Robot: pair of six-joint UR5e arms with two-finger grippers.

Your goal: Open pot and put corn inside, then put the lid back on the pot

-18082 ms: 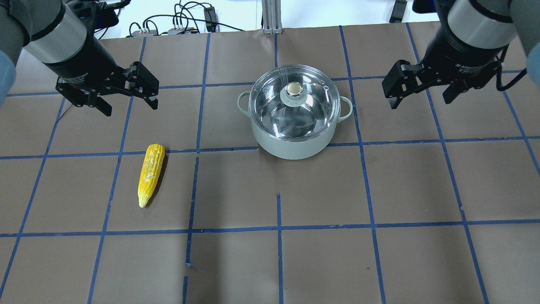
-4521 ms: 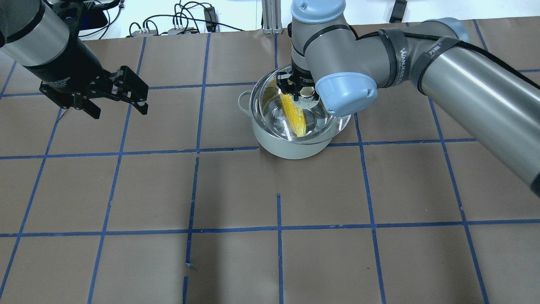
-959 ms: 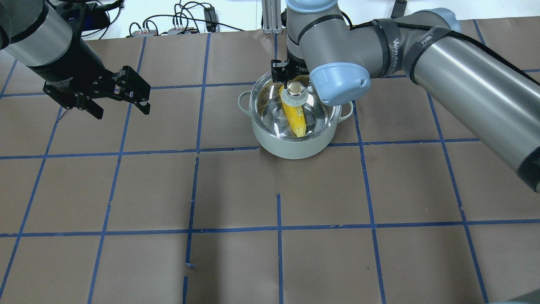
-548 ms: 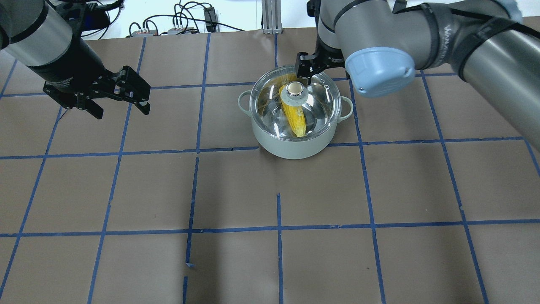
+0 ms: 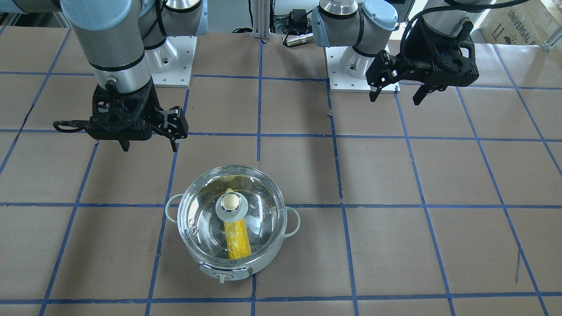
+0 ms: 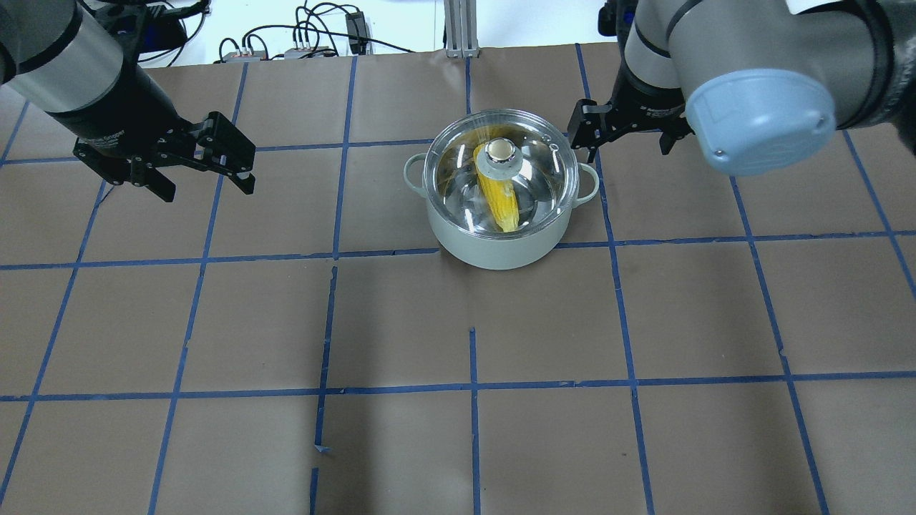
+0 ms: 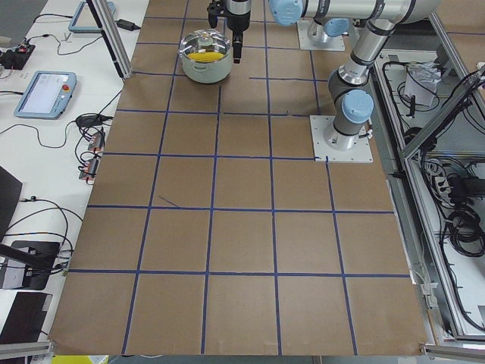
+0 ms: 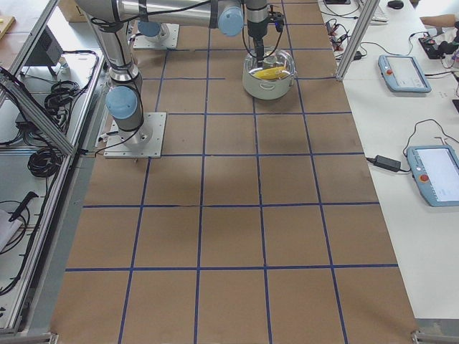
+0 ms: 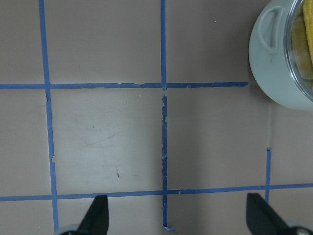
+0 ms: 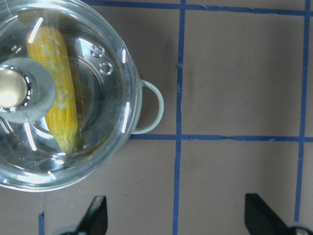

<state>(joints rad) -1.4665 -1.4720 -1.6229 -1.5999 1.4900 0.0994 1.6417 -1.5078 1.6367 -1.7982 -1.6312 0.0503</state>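
Overhead exterior: corn [image 6: 501,204] inside pot [image 6: 501,252], lid [image 6: 535,179] seated; task looks complete. Both spread, empty: left gripper [image 6: 207,189] at nine o'clock, right gripper [image 6: 628,144] at two o'clock.

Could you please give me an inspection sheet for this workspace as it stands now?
Surface: brown paper with a blue tape grid, frayed in spots.
Pot: upright, closed.
Lid: seated on the pot.
Corn: inside the pot, seen through the lid.
Clutter: nothing seen.
Left tool: open, empty, well off to the pot's side.
Right tool: open, empty, near the pot, not touching it.
Cables: bundled past the table's far edge.
Surroundings: tablets on the side benches.
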